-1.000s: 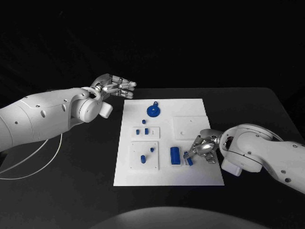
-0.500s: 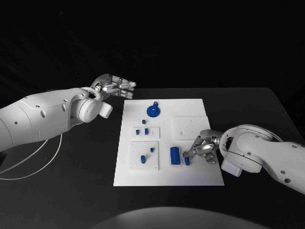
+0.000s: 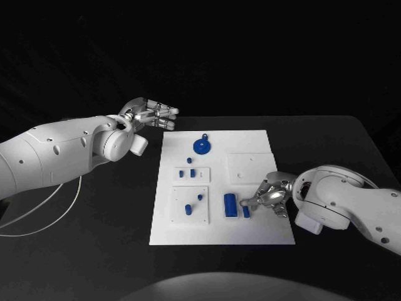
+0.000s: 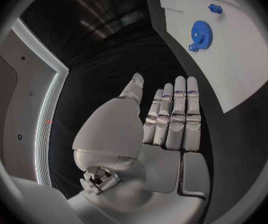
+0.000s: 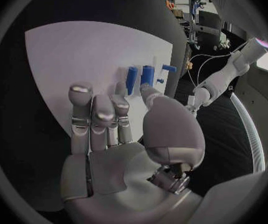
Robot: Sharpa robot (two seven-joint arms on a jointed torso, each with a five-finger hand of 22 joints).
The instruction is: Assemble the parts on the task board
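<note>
The white task board (image 3: 255,141) lies mid-table. On it are a blue gear (image 3: 202,146), small blue pegs (image 3: 188,172) in one raised plate, two more pegs (image 3: 193,203) in a lower plate, a blue bar (image 3: 229,204) and a shorter blue piece (image 3: 247,211) beside it. My right hand (image 3: 271,194) hovers at the board's right edge, fingers apart, its thumb (image 5: 148,92) close by the two blue bars (image 5: 140,78); it holds nothing. Off the board's far left corner my left hand (image 3: 151,115) is raised, its fingers (image 4: 174,112) straight and empty, with the gear (image 4: 201,34) beyond them.
A blank raised white plate (image 3: 250,167) sits on the board just beyond my right hand. Black table (image 3: 92,251) surrounds the board. A white cable (image 3: 38,216) hangs under my left arm.
The short blue piece has shifted slightly and now lies straight beside the bar. My right arm has drawn a little to the right. The left hand has not moved.
</note>
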